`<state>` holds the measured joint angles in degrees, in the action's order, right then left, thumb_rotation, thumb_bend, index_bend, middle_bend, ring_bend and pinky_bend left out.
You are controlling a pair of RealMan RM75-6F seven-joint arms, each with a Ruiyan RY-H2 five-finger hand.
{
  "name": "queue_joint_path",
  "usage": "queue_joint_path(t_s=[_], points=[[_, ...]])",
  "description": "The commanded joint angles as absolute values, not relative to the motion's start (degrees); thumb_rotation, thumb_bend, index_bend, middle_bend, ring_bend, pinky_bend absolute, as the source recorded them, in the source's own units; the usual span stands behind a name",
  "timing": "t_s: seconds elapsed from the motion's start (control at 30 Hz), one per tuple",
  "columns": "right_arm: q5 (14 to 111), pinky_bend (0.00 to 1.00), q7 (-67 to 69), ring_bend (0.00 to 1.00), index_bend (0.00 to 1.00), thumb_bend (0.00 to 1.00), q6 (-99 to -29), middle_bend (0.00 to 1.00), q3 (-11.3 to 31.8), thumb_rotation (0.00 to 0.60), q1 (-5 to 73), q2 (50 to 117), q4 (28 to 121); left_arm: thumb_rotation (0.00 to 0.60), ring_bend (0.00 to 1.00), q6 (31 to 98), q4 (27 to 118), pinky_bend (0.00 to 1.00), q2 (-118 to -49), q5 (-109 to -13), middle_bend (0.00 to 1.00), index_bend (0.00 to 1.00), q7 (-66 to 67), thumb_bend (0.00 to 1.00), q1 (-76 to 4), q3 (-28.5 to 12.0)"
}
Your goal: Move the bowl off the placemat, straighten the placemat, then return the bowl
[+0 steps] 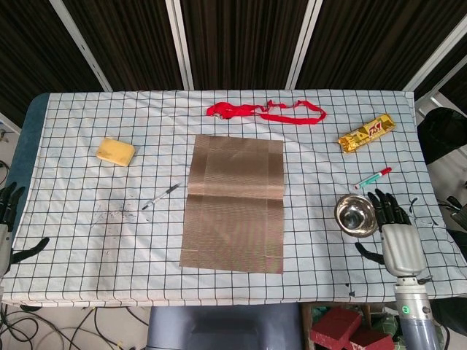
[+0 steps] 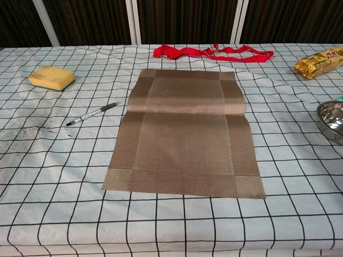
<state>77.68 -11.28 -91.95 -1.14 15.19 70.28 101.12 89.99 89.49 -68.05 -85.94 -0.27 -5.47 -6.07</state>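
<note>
- Checked white cloth (image 1: 87, 211) covers the table; dark slatted panels (image 1: 241, 40) stand behind.
- Brown woven placemat (image 1: 235, 203) lies centred, slightly askew.
- Steel bowl (image 1: 355, 214) sits at its four o'clock, off the mat.
- Right hand (image 1: 394, 237) beside the bowl, fingers spread, empty; left hand (image 1: 9, 219) at the table's nine o'clock edge, also empty.

placemat (image 1: 233, 204) bare, pen (image 1: 161, 196) beside it

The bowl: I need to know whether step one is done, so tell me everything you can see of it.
The bowl is small, round and shiny, metal by its look, standing upright and empty on the checked tablecloth. It sits right of the placemat, clear of it and not touching it. The right hand is at its right side, fingers by the rim; they do not grip it. The chest view shows only its left part at the frame edge.
</note>
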Motion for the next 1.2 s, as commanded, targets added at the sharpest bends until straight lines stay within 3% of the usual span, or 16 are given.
queue_joint_path(t_s=[0.03, 0.27, 0.57, 0.93, 1.2], points=[[79.0, 0.17, -8.6, 0.02, 0.00, 0.10, -92.6, 0.01, -1.6, 0.600, 13.8, 69.6, 98.5, 0.600, 0.00, 89.2, 90.4, 0.00, -67.9, -87.5, 0.00, 0.03, 2.6, 0.03, -5.9, -4.9], [80.1, 0.17, -4.0, 0.02, 0.02, 0.12, -91.8, 0.01, 0.2, 0.600, 13.9, 70.0, 94.8, 0.600, 0.00, 85.9, 95.8, 0.00, -67.7, -91.8, 0.01, 0.14, 12.1, 0.08, -8.3, -3.0], [79.8, 0.17, 0.9, 0.02, 0.04, 0.12, -89.6, 0.01, 1.5, 0.600, 13.4, 69.9, 93.3, 0.600, 0.00, 72.8, 102.5, 0.00, -74.0, -90.7, 0.02, 0.18, 26.0, 0.09, -16.2, -3.6], [79.9, 0.17, 2.5, 0.02, 0.06, 0.13, -88.0, 0.02, 3.0, 0.600, 12.6, 69.9, 93.2, 0.600, 0.00, 61.7, 101.2, 0.00, -83.6, -85.8, 0.04, 0.25, 37.7, 0.09, -23.8, -4.6], [79.8, 0.17, 2.9, 0.02, 0.06, 0.13, -87.2, 0.02, 3.8, 0.600, 12.2, 69.8, 93.4, 0.600, 0.00, 55.5, 99.4, 0.00, -86.8, -82.1, 0.04, 0.26, 42.4, 0.09, -27.7, -4.1]])
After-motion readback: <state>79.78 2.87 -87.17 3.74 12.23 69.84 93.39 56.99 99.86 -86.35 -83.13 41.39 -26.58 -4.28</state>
